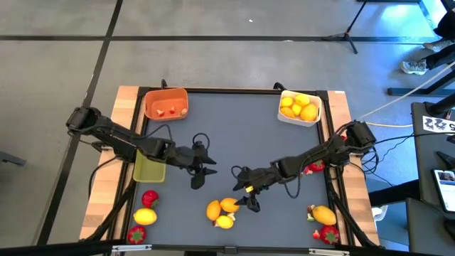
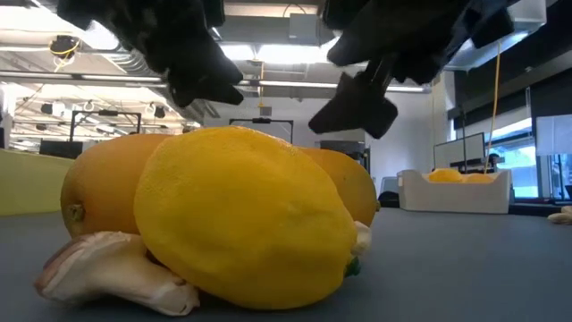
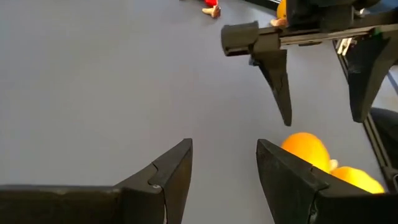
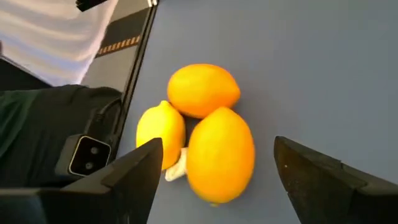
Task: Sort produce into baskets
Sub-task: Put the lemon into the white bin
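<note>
Three citrus fruits point(image 4: 208, 134) lie bunched with a pale bit point(image 2: 116, 268) on the mat near its front edge point(image 1: 222, 211). My right gripper point(image 1: 243, 189) hangs open just above and behind them, a finger on either side point(image 4: 214, 155), touching nothing. My left gripper point(image 1: 205, 165) stands open and empty over bare mat point(image 3: 224, 158), to the left of the right one. The orange basket point(image 1: 166, 104) holds small red bits, the white basket point(image 1: 299, 107) holds lemons, and the yellow-green basket point(image 1: 149, 169) sits under my left arm.
At the near left lie two strawberries point(image 1: 150, 198) point(image 1: 136, 233) and a lemon point(image 1: 145, 216). A lemon point(image 1: 323, 214) and a strawberry point(image 1: 328, 233) lie at the near right. Another strawberry point(image 1: 315, 167) sits by my right arm. The mat's middle is bare.
</note>
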You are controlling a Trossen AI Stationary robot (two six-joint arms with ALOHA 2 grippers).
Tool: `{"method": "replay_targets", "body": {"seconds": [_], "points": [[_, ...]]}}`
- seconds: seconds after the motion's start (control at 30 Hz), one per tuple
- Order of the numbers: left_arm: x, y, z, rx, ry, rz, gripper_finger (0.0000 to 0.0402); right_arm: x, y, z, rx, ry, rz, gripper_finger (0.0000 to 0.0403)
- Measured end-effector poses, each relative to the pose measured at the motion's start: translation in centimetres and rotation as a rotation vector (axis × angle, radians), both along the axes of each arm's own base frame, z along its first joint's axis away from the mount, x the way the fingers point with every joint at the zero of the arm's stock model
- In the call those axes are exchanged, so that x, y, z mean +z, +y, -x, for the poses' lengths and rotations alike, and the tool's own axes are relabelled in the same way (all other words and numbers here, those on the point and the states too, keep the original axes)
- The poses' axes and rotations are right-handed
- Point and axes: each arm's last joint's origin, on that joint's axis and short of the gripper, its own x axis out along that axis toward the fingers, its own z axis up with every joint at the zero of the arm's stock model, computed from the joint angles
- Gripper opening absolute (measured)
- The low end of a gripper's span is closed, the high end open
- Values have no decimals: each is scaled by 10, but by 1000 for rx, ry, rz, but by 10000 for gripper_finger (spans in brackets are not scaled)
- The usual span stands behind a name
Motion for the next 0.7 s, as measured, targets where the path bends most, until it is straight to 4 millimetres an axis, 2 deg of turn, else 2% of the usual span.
{"method": "replay_targets", "body": {"seconds": [0.17, 0.37, 0.53, 0.7], "points": [[0, -14, 4, 25, -9, 18, 173, -6, 15, 4, -36, -24, 96, 303], [0, -21, 6, 36, -16, 21, 173, -24, 29, 3, 24, -24, 100, 303], [1, -21, 6, 54, -20, 34, 173, -48, 29, 0, 51, 35, 137, 303], [0, -21, 6, 54, -18, 34, 173, -54, 23, -9, 64, -8, 105, 303]]}}
